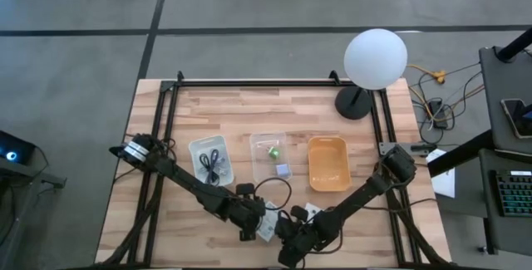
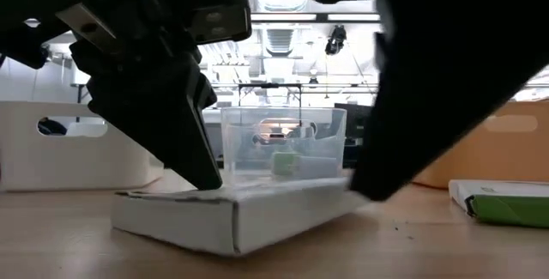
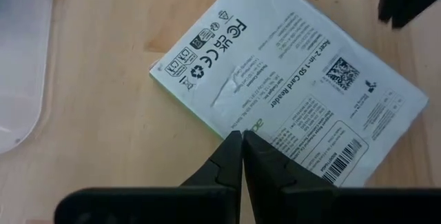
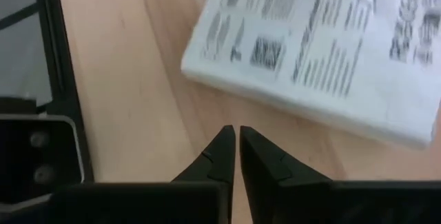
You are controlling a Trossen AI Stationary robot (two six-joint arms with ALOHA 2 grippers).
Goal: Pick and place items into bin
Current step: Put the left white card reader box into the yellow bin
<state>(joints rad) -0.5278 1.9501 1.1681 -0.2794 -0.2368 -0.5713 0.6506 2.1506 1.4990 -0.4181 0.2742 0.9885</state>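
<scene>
A white printed flat packet (image 3: 289,86) lies face up on the wood near the table's near edge, also in the low view (image 2: 232,215) and the high view (image 1: 268,228). My left gripper (image 3: 241,136) is shut, its tips at the packet's edge. My right gripper (image 4: 236,131) is shut over bare wood just off the same packet (image 4: 324,52), touching nothing that shows. A second packet with green print (image 2: 506,203) lies flat to the right. A black cable (image 1: 210,162) lies in the white tray. A green cube (image 1: 272,148) and a lavender cube (image 1: 283,169) sit in the clear tray. My left gripper comes down slanting from the table's left. Its shut fingertips (image 2: 208,183) rest on the packet's printed top face (image 3: 265,124), right at one edge near the packet's left end. The packet lies flat on the table.
Three trays stand in a row mid-table: white (image 1: 196,147), clear (image 1: 256,140) and orange (image 1: 328,164). A lamp with a white globe (image 1: 376,58) stands at the far right. A black frame (image 1: 166,112) edges the table. Bare wood lies along the far side.
</scene>
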